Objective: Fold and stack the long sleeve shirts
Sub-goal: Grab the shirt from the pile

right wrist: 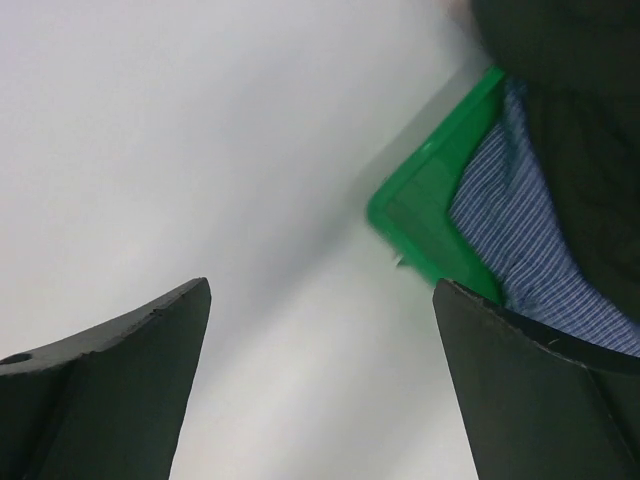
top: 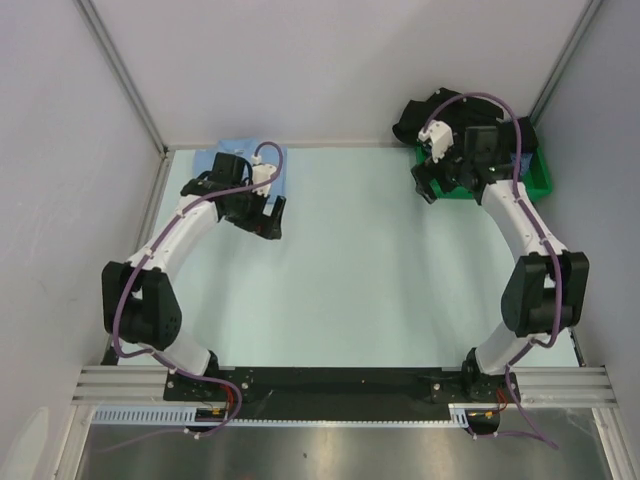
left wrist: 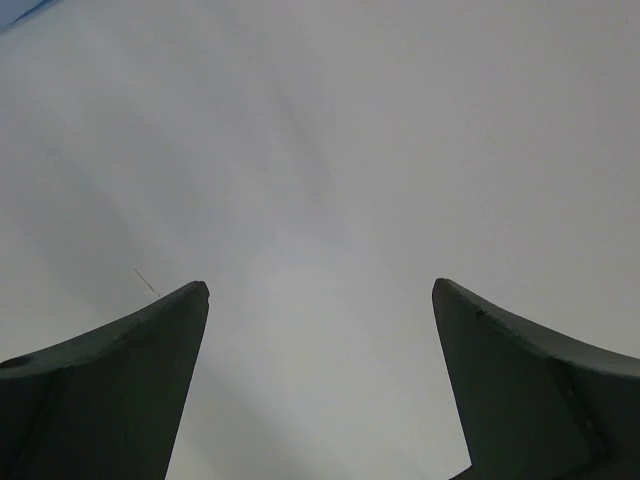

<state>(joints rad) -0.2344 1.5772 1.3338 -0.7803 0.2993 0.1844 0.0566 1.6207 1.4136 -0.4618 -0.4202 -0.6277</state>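
Blue shirt [top: 204, 163] lies at far-left corner of worktop [top: 340, 260], partly hidden under left arm. Left claw [left wrist: 320, 285]: wide, empty, over bare worktop just in front of that shirt. Right claw [right wrist: 320, 285]: wide, empty, over worktop beside a corner of bin [right wrist: 430, 210]. Checked shirt [right wrist: 515, 235] inside bin. Black shirt [top: 430, 108] heaped on top, spilling over far rim.

Looked down on a pale green table [top: 350, 270]. Found a blue shirt [top: 230, 145] lying at its far left, close by the back wall. Found a green bin [top: 541, 178] standing at its far right corner, well apart.
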